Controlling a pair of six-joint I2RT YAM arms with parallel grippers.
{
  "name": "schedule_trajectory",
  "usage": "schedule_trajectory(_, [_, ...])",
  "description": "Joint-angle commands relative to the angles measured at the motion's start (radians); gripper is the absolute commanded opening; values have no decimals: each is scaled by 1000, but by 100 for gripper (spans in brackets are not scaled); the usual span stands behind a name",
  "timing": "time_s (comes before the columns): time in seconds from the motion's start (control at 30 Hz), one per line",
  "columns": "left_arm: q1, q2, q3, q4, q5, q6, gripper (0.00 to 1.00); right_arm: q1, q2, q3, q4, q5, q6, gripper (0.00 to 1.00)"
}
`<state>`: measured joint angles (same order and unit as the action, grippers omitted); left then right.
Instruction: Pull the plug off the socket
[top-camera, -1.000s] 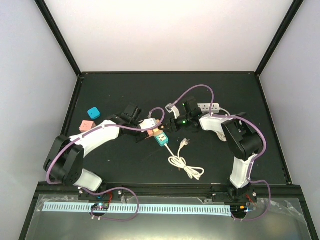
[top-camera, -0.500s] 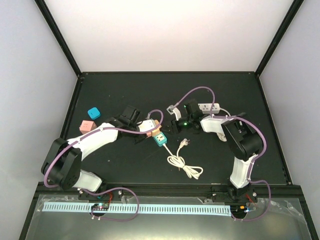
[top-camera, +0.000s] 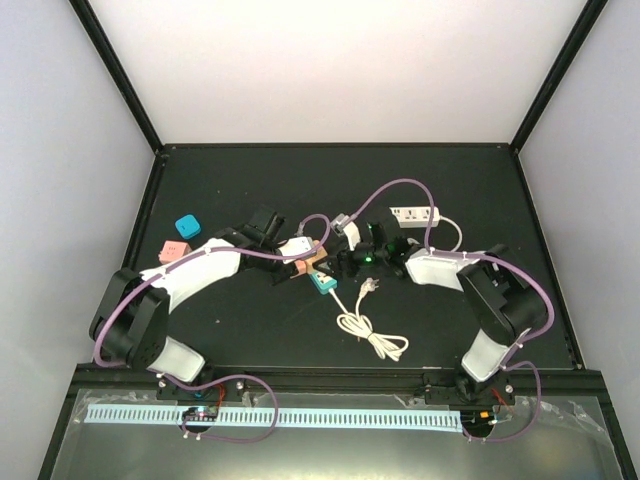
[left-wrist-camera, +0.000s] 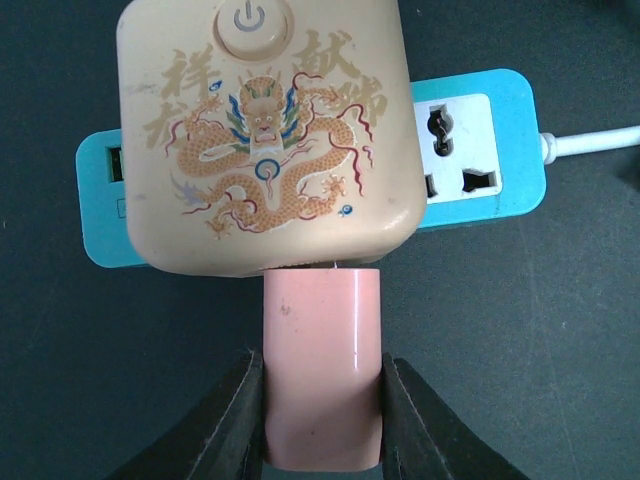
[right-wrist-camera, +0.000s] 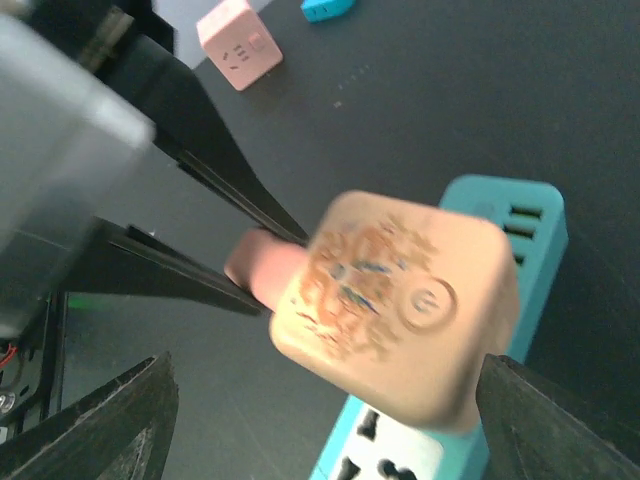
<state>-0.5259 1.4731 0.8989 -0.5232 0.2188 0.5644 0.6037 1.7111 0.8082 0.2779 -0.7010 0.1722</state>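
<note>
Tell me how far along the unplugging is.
Done: the left fingers clamp the pink plug. In hand: the right fingers stand open on either side of the cream dragon-printed adapter, not gripping it. Left: the plug sits flush against the adapter, which is seated on the teal power strip, so the pull itself is not yet done.

Robot lab test cell, not a home or shop. A matte black worktop (top-camera: 250, 330) sat boxed in by plain white panels (top-camera: 330, 70) and black frame posts (top-camera: 114, 70). Left arm (top-camera: 190, 275) and right arm (top-camera: 490, 300) were bolted at the near edge, with purple cabling (top-camera: 395, 182) looped off them. A white slotted cable duct (top-camera: 330, 418) ran along the front rail.
</note>
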Motion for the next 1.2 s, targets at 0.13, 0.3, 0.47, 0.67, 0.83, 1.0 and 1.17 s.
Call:
schedule_trajectory(0.13, [-10,23,28,-19,51,-10,16,52,-10,-14,145,154,-8,85])
schedule_trajectory(0.3, [-11,28,30,-18,50,-12,17,80,35,-4,192,191,-7,85])
schedule_trajectory(0.47, [-11,32,31,-17,42,-12,17,98,59,-15,213,200,-1,84])
schedule_trajectory(0.67, [-11,34,31,-16,45,-17,17,98,84,-20,202,283,-4,82])
schedule_trajectory(0.83, [-11,38,28,-15,43,-18,17,99,102,-37,205,348,4,78])
schedule_trajectory(1.0, [-10,36,15,-12,32,-7,17,98,108,-49,214,382,7,68])
schedule_trajectory(1.17, [-10,27,-20,7,-3,14,16,99,116,-65,216,447,7,62])
